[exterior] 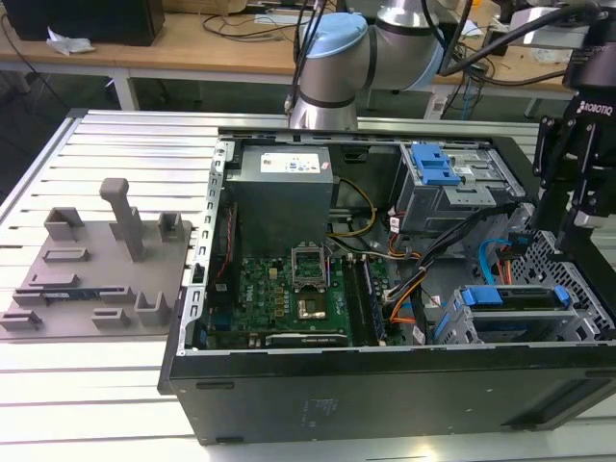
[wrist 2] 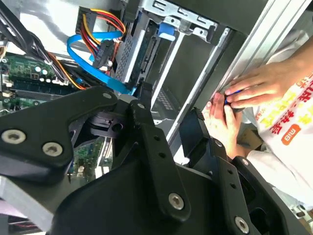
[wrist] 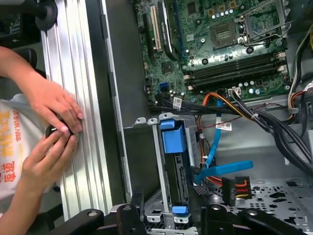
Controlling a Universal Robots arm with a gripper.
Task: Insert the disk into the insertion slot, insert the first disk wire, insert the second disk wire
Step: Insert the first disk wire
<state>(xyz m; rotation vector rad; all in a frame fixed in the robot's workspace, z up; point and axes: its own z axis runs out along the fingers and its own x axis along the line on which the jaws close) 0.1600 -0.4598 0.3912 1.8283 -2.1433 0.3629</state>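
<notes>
Lighting: bright, even overhead light, white glare on the slatted table [exterior: 87, 385] in the exterior view, washed-out shirt [wrist 2: 279, 166] in the second wrist view, dim shade inside the computer case [exterior: 385, 385].

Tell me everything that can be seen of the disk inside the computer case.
The disk sits in its grey perforated metal cage, in a corner of the case, at the exterior view's right. It shows edge-on: a thin dark body framed by bright blue plastic, with blue tabs at both ends. A flat blue cable runs to its side; whether it is plugged in, I cannot tell.
</notes>
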